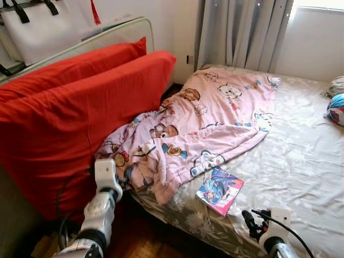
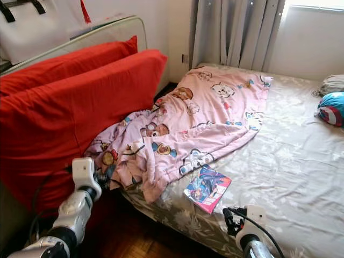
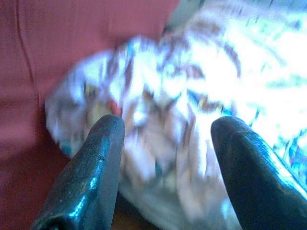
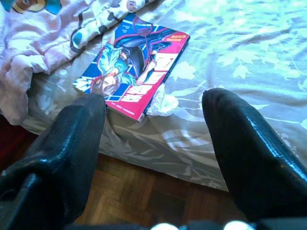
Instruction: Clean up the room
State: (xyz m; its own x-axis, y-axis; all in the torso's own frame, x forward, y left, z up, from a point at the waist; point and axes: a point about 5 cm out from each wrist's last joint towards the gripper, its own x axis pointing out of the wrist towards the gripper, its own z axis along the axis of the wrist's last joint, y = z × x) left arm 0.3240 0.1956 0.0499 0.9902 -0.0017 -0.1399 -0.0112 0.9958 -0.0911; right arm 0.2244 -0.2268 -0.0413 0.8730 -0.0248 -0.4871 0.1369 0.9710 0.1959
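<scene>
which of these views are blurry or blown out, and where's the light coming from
Left wrist view: motion-blurred, the pink blanket smeared and overexposed behind the open left gripper. Right wrist view: fairly sharp on the comic book, bedsheet bright, right gripper fingers soft. Eye views: clear, daylight from the window beyond the curtain, glare washing out its top edge.

blanket (image 1: 209,123) on bed (image 1: 301,161), book (image 1: 220,190) beside it

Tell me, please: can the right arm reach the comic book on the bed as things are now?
Probably yes. The right tool is open and points toward the comic book, which lies flat near the edge of the bed. Nothing stands between them; the pink blanket lies beside the book.
</scene>
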